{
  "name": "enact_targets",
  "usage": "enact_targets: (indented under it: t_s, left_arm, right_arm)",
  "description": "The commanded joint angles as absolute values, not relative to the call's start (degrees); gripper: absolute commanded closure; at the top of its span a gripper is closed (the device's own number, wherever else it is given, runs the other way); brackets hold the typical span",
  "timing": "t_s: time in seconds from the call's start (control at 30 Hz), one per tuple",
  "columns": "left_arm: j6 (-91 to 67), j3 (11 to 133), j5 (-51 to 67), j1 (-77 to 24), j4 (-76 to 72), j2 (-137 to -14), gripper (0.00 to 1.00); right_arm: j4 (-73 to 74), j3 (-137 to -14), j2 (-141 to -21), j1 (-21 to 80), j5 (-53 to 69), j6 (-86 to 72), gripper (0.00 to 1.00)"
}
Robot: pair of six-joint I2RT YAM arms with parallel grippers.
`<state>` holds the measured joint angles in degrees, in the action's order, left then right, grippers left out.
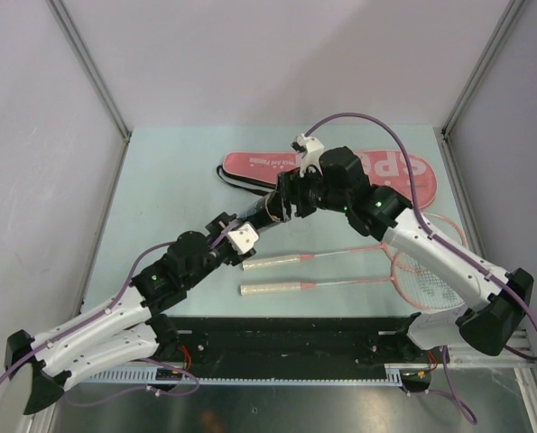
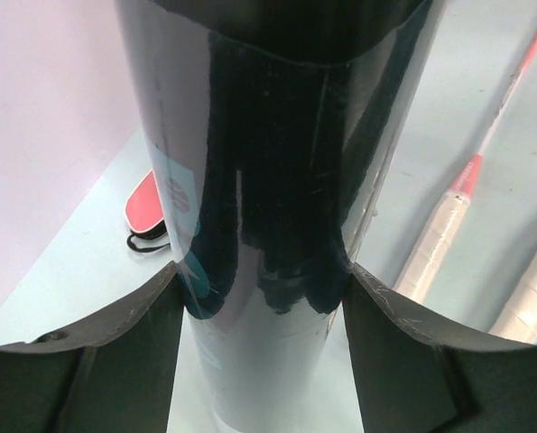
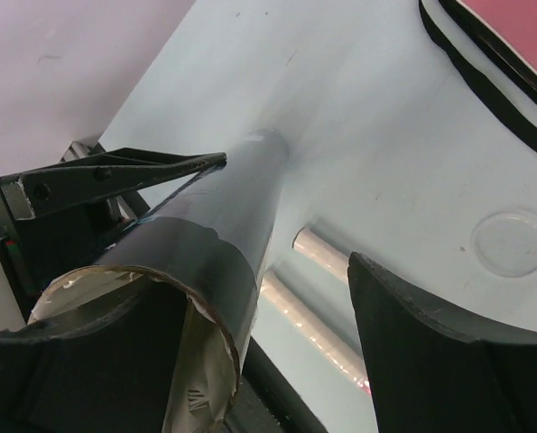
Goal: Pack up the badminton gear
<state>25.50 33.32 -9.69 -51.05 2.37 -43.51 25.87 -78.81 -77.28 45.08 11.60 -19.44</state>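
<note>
On pink racket bag (image 1: 414, 173): large white letters, upright in overhead view, partly covered, only "spo" legible; smaller white print alongside too small to read. Markings on black tube (image 2: 277, 180) illegible.

In the middle of the top view the tube (image 1: 266, 212) slants from lower left to upper right. Its lower end sits between the fingers of the left gripper (image 1: 250, 225), and its upper end is at the right gripper (image 1: 283, 202) (one finger close beside it, the other apart). Behind it, in the upper middle, the racket bag (image 1: 259, 165) lies crosswise on the desk (image 1: 178, 180). Below the tube two rackets (image 1: 273, 262) lie side by side, with their handles toward the centre and their heads at the right under the right arm.
</note>
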Motion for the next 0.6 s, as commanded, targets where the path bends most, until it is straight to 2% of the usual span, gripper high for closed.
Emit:
enact_targets:
  t_s: [0.0, 0.4, 0.57]
  left_arm:
    - [24.26, 35.86, -6.5, -51.86, -3.69, -42.19, 0.85]
    - [24.26, 35.95, -6.42, -51.94, -3.69, -42.8, 0.85]
    - [24.35, 35.95, -6.5, -51.94, -3.69, -42.54, 0.85]
  right_arm:
    - [21.53, -80.42, -79.45, 45.71, 10.46, -20.65, 0.24]
    - [27.16, -80.42, -67.42, 42.63, 12.74, -21.53, 0.2]
    - [29.18, -80.42, -68.29, 42.71, 12.4, -21.01, 0.2]
